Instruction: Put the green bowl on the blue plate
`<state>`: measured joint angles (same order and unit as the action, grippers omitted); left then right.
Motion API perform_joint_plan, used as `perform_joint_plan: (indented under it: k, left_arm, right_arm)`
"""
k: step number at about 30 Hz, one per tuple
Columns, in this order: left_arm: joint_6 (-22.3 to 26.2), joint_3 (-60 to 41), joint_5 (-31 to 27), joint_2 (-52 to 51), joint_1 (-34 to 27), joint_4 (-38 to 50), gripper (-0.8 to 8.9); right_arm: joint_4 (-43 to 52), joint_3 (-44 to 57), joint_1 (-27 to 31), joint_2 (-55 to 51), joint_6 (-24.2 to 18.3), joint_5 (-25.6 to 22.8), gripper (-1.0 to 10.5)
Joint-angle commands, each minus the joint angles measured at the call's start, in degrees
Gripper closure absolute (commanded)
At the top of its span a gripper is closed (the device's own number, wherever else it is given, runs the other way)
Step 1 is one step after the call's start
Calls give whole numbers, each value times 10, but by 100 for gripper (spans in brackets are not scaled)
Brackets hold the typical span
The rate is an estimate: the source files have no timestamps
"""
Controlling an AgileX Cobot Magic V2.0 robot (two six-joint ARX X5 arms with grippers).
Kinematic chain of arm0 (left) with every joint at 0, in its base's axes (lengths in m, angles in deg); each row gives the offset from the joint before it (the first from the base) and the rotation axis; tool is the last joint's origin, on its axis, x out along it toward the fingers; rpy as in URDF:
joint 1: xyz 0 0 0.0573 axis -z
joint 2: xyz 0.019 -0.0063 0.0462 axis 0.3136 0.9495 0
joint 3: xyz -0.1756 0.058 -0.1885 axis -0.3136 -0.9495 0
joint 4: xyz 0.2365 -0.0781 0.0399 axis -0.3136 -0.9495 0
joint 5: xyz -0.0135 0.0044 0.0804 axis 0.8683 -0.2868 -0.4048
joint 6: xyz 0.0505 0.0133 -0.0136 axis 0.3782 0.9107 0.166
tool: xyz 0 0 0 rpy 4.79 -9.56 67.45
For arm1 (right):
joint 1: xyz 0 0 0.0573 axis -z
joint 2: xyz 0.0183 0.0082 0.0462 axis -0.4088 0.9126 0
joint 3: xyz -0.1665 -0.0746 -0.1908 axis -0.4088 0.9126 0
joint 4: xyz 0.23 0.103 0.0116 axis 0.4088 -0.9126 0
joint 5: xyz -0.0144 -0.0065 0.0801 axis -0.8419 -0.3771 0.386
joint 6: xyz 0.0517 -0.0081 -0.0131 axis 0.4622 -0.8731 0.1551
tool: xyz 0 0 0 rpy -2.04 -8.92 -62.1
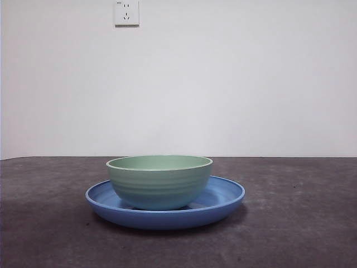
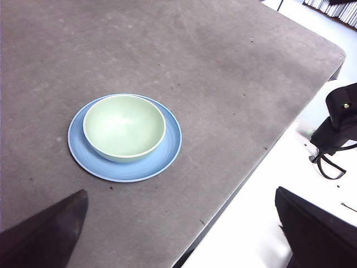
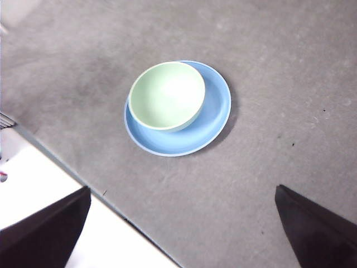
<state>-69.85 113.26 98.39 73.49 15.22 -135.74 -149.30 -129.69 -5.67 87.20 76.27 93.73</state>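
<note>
The green bowl (image 1: 159, 181) sat upright inside the blue plate (image 1: 223, 196), low in the middle of the front view, its base on the plate's floor and shifted a little toward the plate's left side there. Both rested on the grey table (image 1: 301, 223), and a white wall socket (image 1: 126, 12) showed at the upper left. The left gripper (image 2: 184, 234) and the right gripper (image 3: 184, 229) each hung well apart from the dishes, jaws spread wide and holding nothing.

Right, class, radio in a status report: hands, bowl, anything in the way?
Left hand and right hand open, high, holding nothing. Green bowl upright on blue plate. Nothing obstructing.
</note>
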Motion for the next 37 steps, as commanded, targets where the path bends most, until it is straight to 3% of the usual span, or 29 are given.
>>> perform_joint_plan:
  k: [1, 8, 17, 22, 24, 25, 26, 27, 37]
  left_arm:
    - [-1, 6, 3, 2, 3, 3, 222]
    - [-1, 6, 3, 2, 3, 3, 224]
    - [-1, 6, 3, 2, 3, 2, 233]
    - [-1, 6, 3, 2, 3, 2, 335]
    - [-1, 6, 3, 2, 3, 2, 509]
    - [-1, 6, 3, 2, 3, 0, 666]
    - [0, 6, 3, 2, 3, -2, 830]
    - [0, 6, 3, 2, 3, -2, 786]
    - [-1, 6, 3, 1, 3, -1, 794]
  right_arm:
    - [-3, 25, -5, -55, -6, 1, 349]
    - [-3, 117, -5, -161, -3, 3, 349]
    - [3, 138, -4, -187, 3, 3, 349]
    - [18, 138, -4, -187, 3, 3, 362]
    - [18, 138, -5, -187, 2, 9, 624]
    - [18, 138, -5, -187, 2, 16, 843]
    - [18, 138, -5, -187, 2, 18, 965]
    - [19, 138, -5, -187, 2, 17, 914]
    - [18, 137, -5, -187, 2, 16, 925]
